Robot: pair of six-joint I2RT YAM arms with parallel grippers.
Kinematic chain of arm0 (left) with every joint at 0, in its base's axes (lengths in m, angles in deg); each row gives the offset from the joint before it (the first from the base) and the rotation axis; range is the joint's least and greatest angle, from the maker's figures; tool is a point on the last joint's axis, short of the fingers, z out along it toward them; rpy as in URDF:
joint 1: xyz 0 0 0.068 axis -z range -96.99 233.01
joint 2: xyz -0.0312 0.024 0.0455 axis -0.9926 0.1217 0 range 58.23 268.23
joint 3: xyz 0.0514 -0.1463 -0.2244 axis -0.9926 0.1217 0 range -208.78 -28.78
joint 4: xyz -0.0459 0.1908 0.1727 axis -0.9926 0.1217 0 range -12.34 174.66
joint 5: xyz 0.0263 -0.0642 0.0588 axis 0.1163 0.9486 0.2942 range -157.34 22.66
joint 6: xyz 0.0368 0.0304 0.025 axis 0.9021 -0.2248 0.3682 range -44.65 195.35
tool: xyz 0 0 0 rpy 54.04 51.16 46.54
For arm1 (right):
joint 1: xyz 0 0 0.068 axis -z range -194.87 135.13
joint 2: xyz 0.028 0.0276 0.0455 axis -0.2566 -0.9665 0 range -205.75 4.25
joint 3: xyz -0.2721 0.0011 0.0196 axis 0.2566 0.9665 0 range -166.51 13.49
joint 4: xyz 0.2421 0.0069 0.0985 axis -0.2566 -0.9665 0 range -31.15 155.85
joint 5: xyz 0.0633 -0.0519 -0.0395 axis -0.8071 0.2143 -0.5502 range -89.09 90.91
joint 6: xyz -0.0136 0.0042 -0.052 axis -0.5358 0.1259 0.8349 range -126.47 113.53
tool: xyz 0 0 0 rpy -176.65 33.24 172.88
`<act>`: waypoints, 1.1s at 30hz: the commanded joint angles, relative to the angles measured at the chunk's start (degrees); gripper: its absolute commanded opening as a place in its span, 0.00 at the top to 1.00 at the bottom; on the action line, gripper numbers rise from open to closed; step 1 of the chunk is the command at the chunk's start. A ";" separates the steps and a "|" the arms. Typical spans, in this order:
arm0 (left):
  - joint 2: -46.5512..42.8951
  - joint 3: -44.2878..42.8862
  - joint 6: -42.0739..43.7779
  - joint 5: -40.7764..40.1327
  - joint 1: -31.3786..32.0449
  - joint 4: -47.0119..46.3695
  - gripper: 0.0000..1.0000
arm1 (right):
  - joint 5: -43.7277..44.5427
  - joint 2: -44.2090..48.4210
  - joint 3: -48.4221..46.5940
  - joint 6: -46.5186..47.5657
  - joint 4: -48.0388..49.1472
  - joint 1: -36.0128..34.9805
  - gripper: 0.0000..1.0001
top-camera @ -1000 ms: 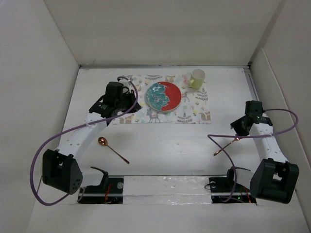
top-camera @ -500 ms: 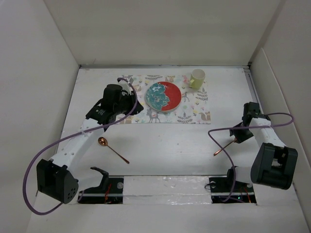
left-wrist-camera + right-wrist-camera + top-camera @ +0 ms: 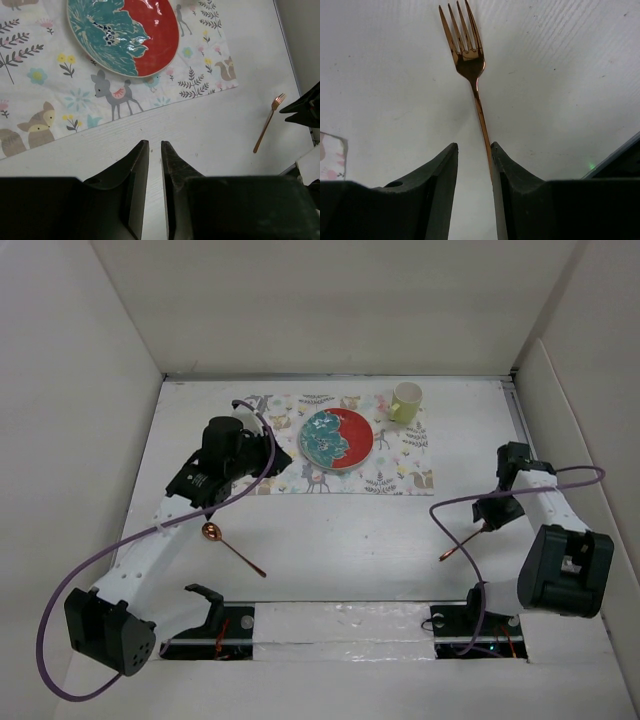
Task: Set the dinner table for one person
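1. White walls close in the dinner table (image 3: 340,530) on three sides. The patterned placemat (image 3: 400,455) lies at its far middle, with the plate (image 3: 337,439) at the mat's centre and the cup (image 3: 405,401) on its far right corner. That looks like the core of one setting, with the cutlery not yet laid.
2. The fork (image 3: 470,55) lies on bare table toward the right wall, well apart from the mat. The right gripper (image 3: 472,146) straddles its handle with jaws apart, presumably lined up for a pick. The handle runs close along one finger, but I cannot tell whether they touch.
3. The left gripper (image 3: 155,145) hangs over bare table just short of the mat's near edge, jaws parted by a slit and empty. The spoon (image 3: 232,545) lies nearer the bases, beside that arm.
4. Open table lies between the mat and the bases, so carrying has room. The right wall crowds the right arm, and mat shows bare on both sides of the plate.
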 commanded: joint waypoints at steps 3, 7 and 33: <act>-1.66 -1.59 0.86 -1.87 0.31 -0.92 0.86 | -0.17 -5.21 0.02 -3.89 -0.20 -1.00 0.64; -1.04 -2.99 1.30 -2.39 0.31 -0.75 0.85 | 0.35 -7.40 1.34 -6.09 1.82 -1.00 0.63; 0.54 -2.29 1.57 -4.85 0.31 2.32 0.87 | 7.82 -22.53 -6.14 9.55 16.59 -14.19 0.70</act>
